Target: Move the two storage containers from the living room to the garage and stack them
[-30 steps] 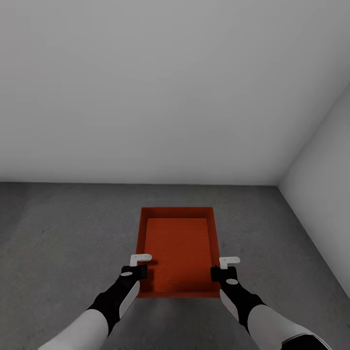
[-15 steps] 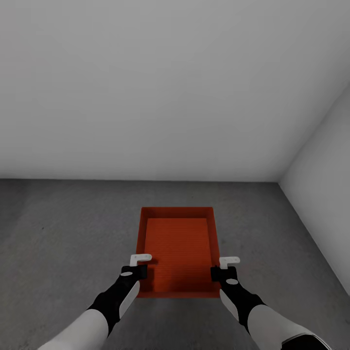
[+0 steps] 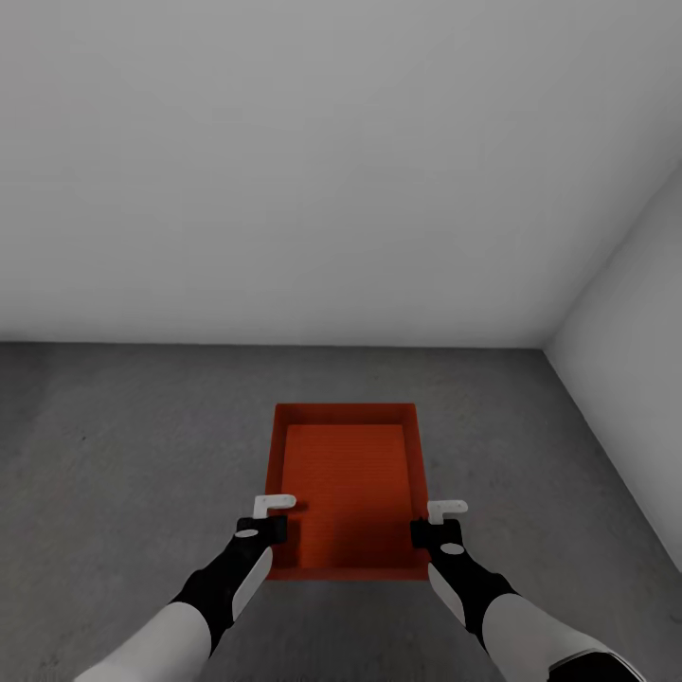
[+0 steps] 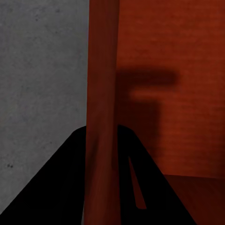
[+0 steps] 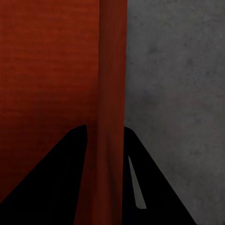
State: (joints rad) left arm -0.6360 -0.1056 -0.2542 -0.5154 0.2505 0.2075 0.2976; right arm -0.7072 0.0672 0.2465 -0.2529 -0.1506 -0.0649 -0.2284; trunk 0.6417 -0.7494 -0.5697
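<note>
My left pincer (image 3: 270, 519) pinches the storage container's (image 3: 346, 493) left wall, my right pincer (image 3: 431, 523) pinches its right wall, each finger pair straddling the rim. The orange-red bin sits dead ahead at twelve o'clock, over the grey concrete floor (image 3: 123, 455), pale walls (image 3: 313, 170) beyond.
</note>
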